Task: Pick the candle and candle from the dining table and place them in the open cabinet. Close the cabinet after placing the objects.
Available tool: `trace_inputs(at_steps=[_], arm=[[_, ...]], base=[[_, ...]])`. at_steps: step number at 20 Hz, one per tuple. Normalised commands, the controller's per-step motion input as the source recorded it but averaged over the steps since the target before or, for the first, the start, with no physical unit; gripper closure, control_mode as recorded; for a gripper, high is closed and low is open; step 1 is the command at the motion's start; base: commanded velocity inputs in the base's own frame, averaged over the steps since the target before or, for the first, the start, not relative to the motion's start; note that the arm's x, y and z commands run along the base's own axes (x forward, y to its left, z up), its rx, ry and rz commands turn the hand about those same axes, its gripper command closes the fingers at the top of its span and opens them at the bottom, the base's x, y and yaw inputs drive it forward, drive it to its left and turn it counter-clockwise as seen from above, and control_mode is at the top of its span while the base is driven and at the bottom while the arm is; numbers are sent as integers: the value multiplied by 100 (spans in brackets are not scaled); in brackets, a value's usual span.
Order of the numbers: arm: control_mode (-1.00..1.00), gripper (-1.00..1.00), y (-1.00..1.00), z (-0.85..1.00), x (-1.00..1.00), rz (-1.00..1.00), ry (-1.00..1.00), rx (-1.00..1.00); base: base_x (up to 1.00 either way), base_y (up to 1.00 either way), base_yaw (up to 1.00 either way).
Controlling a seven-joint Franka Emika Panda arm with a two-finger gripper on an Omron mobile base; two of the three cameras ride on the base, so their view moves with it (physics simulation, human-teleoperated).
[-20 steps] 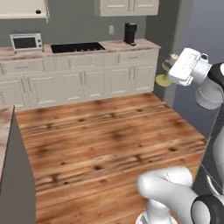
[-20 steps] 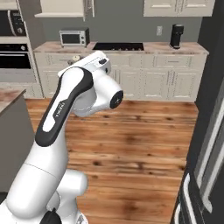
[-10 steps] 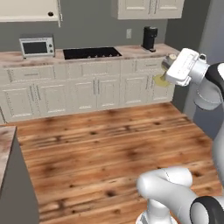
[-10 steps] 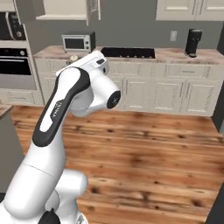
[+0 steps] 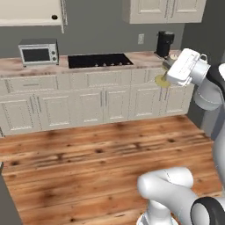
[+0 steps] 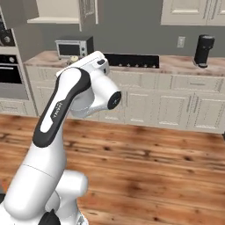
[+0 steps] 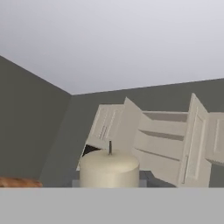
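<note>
Kitchen view has swung; raised arm point(image 5: 206, 88) holds jaws clamped on candle point(image 7: 109, 168).

**A fitted home kitchen**

A domestic kitchen is shown. A long run of cream base cabinets point(image 5: 101, 103) is topped by a pink-brown stone counter point(image 5: 132, 59), into which a black cooktop point(image 5: 97, 59) is set. A toaster oven point(image 5: 38, 51) and a dark coffee machine point(image 5: 165, 43) are stood on it. A built-in wall oven point(image 6: 11, 74), cream wall cabinets point(image 5: 165, 9) and a wood-plank floor point(image 5: 88, 162) are seen.
</note>
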Motion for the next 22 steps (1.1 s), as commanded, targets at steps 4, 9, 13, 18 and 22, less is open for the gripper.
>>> trace_inputs(at_steps=[4, 9, 13, 18, 22], arm=[[100, 100, 0, 0, 0, 0, 0, 0], [100, 100, 0, 0, 0, 0, 0, 0], [100, 100, 0, 0, 0, 0, 0, 0], [100, 100, 0, 0, 0, 0, 0, 0], [100, 100, 0, 0, 0, 0, 0, 0]], base=[[100, -9, 15], [100, 0, 19], [100, 0, 20], [100, 0, 21], [100, 6, 22]])
